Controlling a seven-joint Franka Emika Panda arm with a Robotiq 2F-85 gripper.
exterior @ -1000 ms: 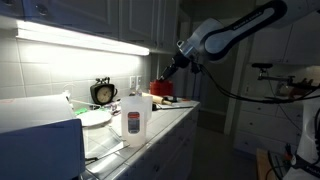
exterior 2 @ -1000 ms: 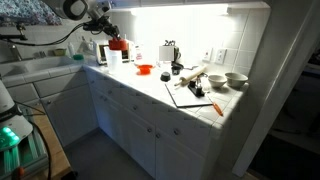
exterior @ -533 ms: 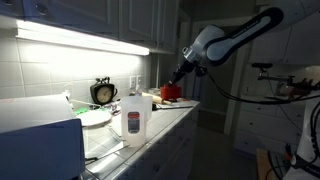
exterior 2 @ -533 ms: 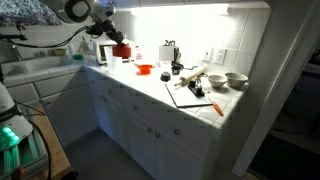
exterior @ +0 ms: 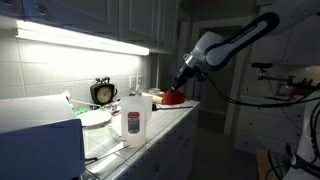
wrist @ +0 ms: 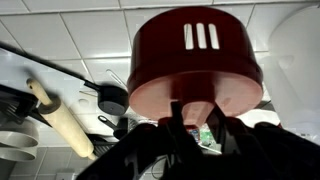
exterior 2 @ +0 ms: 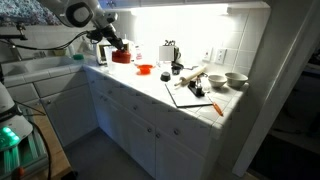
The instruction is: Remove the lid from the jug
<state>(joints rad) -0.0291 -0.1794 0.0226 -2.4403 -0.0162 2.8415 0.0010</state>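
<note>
Kitchen tiles glow behind the bench, where the jug stands lidless while the pincer grips the red lid well apart from it, so removal looks done, with only the set-down left.

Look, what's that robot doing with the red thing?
The robot's hand is pinching the red lid by its middle. The jug stands on the counter with its top open, so the lid is already off. The hand holds the lid low over the counter, away from the jug. I can't tell if the lid touches the counter.
</note>
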